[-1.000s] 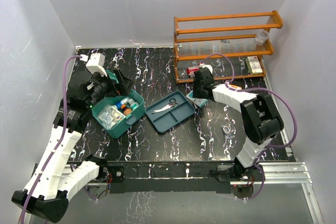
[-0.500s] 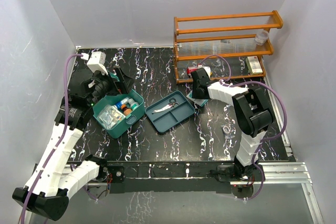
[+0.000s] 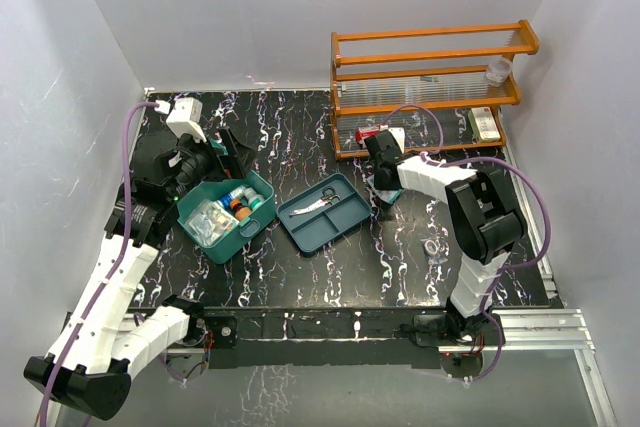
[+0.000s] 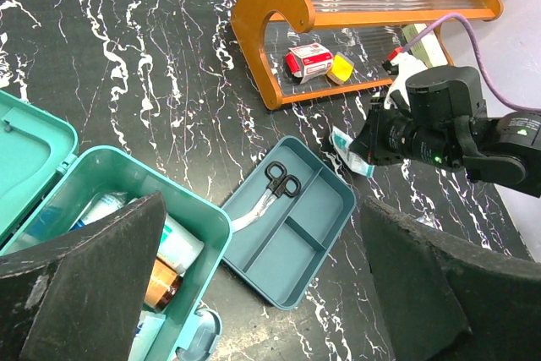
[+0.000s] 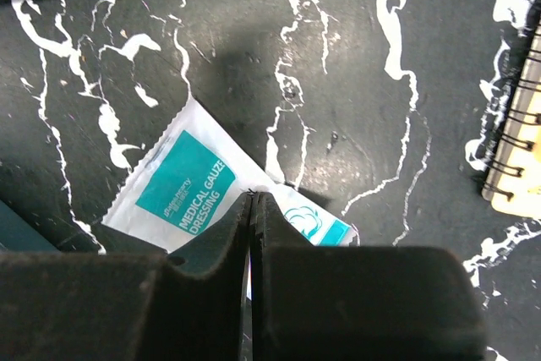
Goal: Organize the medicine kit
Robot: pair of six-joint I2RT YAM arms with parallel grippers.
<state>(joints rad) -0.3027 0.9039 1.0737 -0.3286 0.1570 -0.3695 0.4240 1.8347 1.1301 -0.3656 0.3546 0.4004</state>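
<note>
The medicine kit [image 3: 228,215] is a teal-green box standing open at the left, its lid [image 4: 25,150] thrown back, with bottles and packets inside. My left gripper [image 3: 205,162] hovers above the kit's far side, open and empty; its fingers [image 4: 101,268] spread wide in the left wrist view. My right gripper [image 3: 383,190] points down at the table between the divided tray [image 3: 325,212] and the rack. Its jaws are closed on a white and teal gauze dressing packet [image 5: 182,183], which also shows in the left wrist view [image 4: 347,143].
The darker divided tray [image 4: 292,234] holds black-handled scissors [image 4: 275,188]. The orange rack [image 3: 430,87] at the back right carries a red box [image 4: 310,59], a yellow item [image 4: 341,68], a boxed item [image 3: 484,123] and a clear cup [image 3: 498,70]. A small ring [image 3: 433,245] and a spiral notebook [image 5: 516,124] lie nearby.
My right arm has moved only a little and its gripper has closed by the tray; the packet shows less from above. The left arm has barely moved.
</note>
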